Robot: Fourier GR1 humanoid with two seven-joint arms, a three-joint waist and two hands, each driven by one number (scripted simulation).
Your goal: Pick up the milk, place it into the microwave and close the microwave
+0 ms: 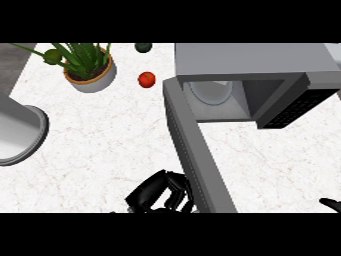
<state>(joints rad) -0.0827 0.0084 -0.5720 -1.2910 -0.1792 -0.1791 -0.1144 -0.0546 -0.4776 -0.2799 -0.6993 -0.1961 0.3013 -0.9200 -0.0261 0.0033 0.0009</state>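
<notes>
White marble desk (106,145) | microwave (254,60) door (202,165) swung wide, glass plate (211,92) inside | left robot hand (160,192) curled, nothing seen in it, by the door's left face | right robot hand (340,204) open at right edge | milk: can't tell where.

White marbled surface (106,140) carries a potted plant (89,67) at back left, a red tomato (147,79) beside it, a dark green fruit (143,47) behind, and a grey cylinder (7,125) far left.
</notes>
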